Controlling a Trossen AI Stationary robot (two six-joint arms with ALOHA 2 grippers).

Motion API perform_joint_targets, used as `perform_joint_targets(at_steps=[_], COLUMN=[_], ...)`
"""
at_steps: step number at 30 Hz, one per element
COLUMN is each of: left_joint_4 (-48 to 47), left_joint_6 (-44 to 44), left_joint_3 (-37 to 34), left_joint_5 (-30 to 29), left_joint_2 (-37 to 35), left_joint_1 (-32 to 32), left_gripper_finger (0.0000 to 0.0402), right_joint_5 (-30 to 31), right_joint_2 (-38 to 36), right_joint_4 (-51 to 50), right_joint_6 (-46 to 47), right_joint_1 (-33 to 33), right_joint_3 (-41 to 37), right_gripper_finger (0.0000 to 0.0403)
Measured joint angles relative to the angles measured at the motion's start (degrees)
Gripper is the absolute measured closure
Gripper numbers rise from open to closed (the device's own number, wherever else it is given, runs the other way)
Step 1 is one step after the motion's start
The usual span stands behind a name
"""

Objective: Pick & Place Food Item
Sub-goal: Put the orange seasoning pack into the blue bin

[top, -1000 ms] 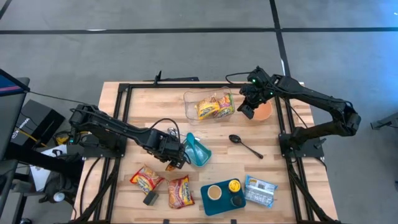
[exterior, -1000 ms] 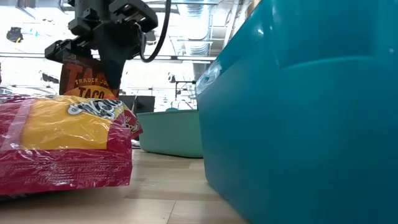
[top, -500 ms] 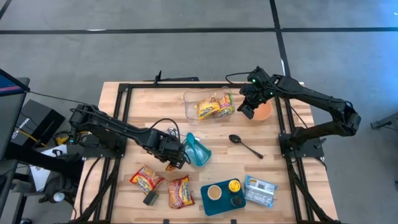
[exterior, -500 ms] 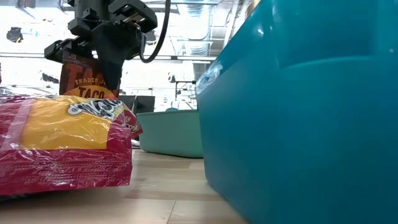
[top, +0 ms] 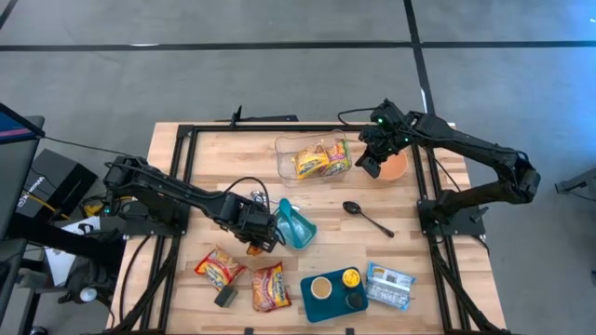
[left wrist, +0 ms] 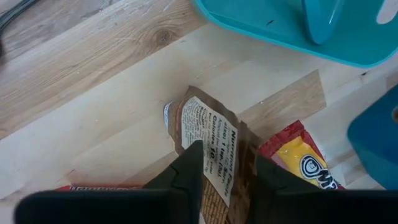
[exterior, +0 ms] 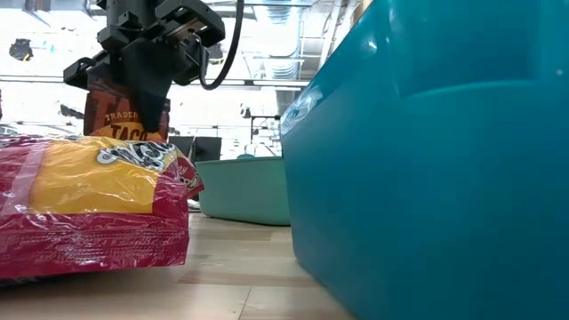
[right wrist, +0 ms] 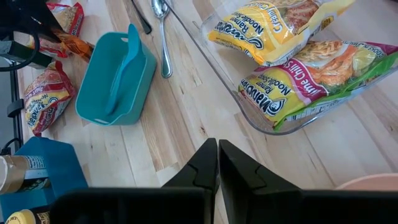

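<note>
- Far left first: the left gripper (top: 258, 239) sits at about 9 o'clock from the teal plastic handled container (top: 296, 223), low over the wooden table (top: 214, 158). In its wrist view its two dark fingers (left wrist: 188, 174) sit on either side of the brown taco seasoning packet (left wrist: 214, 158), narrowed down to a pinch on it.
- The packet's long axis runs straight out ahead of the jaws, so they're squeezing across its thin side. Looks like a decent hold, and I'd guess a straight lift is what's next.
- In the low view that packet (exterior: 111, 111) stands up on edge under the gripper, behind a red and yellow ramen packet (exterior: 89, 200).
- Moving right: the clear plastic bin holding noodle packs (top: 312, 158) is at roughly 1 o'clock from the left gripper, well apart. That's my guess for the drop spot.
- Far right: the right gripper (top: 371, 163) waits with jaws pressed together and empty, just at 3 o'clock of the bin, beside an orange bowl (top: 396, 167). The left arm is clearly the one nearer the packet.
</note>
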Motion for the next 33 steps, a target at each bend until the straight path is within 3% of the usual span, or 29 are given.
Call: perform_joint_targets(at_steps=[9,25,30,33], left_joint_4=[0.0,0.8,3.6,5.9], left_joint_6=[0.0,0.0,0.0,0.0], left_joint_3=[0.0,0.0,0.0,0.0], left_joint_5=[0.0,0.0,-1.2,-5.0], left_joint_2=[0.0,-0.4,-3.8,-7.6], left_joint_1=[0.0,0.0,0.3,0.4], left_gripper_finger=[0.0398,0.0401,0.0401,0.0401], right_joint_5=[0.0,0.0,0.0,0.0], right_joint_2=[0.0,0.0,0.0,0.0], right_joint_4=[0.0,0.0,0.1,0.3], right_joint_6=[-1.1,-1.5,-1.5,-1.5], right_joint_1=[0.0,0.0,0.0,0.0], right_joint_3=[0.0,0.0,0.0,0.0], right_gripper_finger=[0.0392,0.0392,0.0392,0.0392])
